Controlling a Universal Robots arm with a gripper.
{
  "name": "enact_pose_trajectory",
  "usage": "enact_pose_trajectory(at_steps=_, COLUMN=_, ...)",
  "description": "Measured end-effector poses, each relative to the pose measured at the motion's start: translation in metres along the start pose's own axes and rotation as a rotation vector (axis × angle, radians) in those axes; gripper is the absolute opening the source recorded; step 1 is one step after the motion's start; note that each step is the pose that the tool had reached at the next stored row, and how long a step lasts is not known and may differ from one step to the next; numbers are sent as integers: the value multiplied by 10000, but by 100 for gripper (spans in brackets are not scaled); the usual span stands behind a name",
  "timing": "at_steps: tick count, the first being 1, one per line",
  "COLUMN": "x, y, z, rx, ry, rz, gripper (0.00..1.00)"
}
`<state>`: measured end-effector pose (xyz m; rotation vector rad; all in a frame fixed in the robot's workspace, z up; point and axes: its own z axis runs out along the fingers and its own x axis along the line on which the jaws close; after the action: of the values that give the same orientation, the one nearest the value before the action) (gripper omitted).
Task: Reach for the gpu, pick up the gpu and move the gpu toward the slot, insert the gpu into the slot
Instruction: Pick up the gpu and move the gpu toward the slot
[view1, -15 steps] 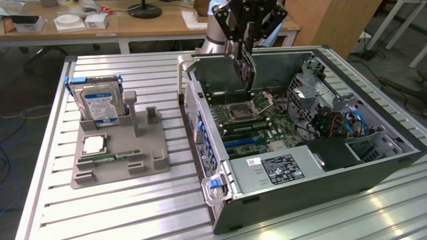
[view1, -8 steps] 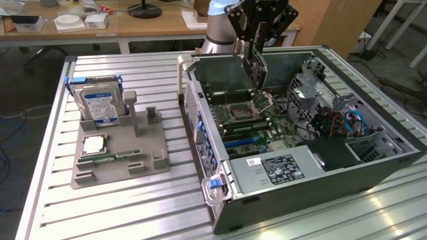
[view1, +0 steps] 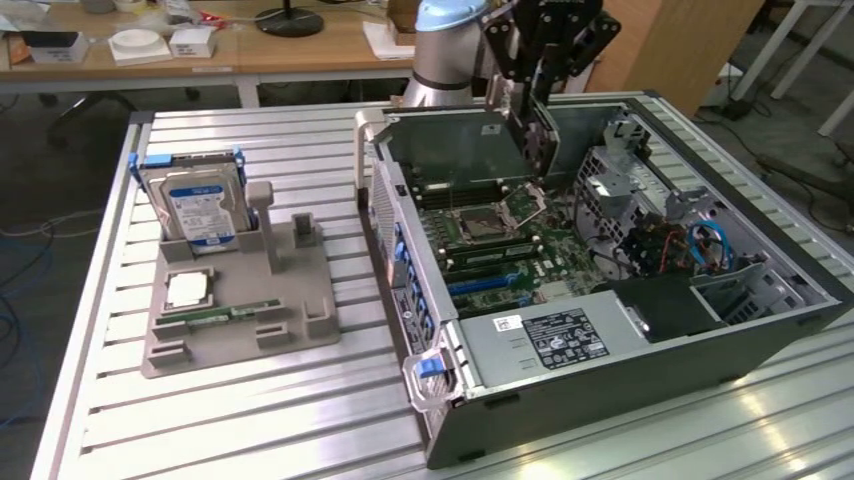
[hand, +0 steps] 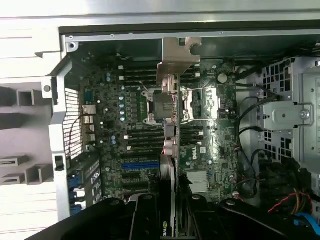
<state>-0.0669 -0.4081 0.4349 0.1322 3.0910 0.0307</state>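
Several parallel strips, the blue slot (hand: 140, 165) among them, lie bare on the motherboard (hand: 220, 150). Above the motherboard hangs the gpu (hand: 170, 142), on edge, clamped between the jaws of the tool (hand: 172, 217). Judged light and stiff but fragile, so hold its flat faces and spare the contact edge.

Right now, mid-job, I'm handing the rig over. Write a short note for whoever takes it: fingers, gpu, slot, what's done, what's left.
The gripper: fingers shut on the gpu, whose silver bracket end points away from the wrist.
Gpu: in the air above the open computer case, over the motherboard.
The slot strips, one blue and others dark, are on the motherboard; the blue one is free. I cannot tell which is the target.
Done: reach and pickup.
Left: gpu not yet in a slot.
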Motion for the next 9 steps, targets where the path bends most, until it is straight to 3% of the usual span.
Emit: enact_pose_trajectory(at_steps=9, x=-243, y=21, z=11, rx=2, ry=1, rz=0, gripper=25)
